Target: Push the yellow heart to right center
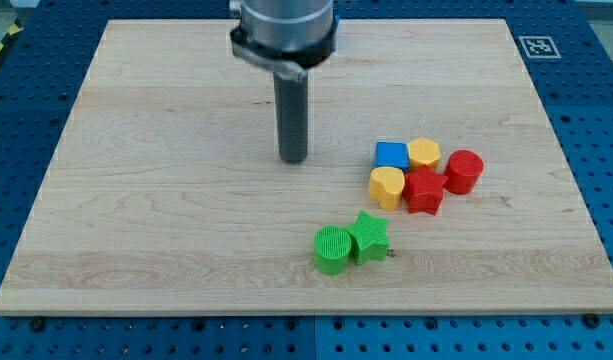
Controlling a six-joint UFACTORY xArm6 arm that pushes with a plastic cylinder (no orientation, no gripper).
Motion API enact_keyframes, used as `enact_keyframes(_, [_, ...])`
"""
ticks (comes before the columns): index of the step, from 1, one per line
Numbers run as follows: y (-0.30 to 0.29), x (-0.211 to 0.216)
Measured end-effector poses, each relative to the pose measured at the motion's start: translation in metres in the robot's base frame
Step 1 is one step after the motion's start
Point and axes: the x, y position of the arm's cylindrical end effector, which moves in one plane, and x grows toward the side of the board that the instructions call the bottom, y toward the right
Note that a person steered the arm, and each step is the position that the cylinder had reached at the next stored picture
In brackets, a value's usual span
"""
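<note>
The yellow heart lies right of the board's middle, at the left end of a tight cluster. It touches the blue cube above it and the red star on its right. A yellow hexagon and a red cylinder complete the cluster. My tip rests on the board to the left of the cluster and slightly above the heart, well apart from it.
A green cylinder and a green star touch each other below the cluster, towards the view's bottom. The wooden board sits on a blue perforated table. A printed marker sits at the board's top right corner.
</note>
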Motion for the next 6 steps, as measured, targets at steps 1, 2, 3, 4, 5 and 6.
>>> enact_keyframes(1, [0.003,0.036])
enact_keyframes(2, [0.004,0.036])
enact_keyframes(3, [0.053,0.038])
enact_keyframes(4, [0.117,0.039])
enact_keyframes(5, [0.138,0.040])
enact_keyframes(6, [0.137,0.040])
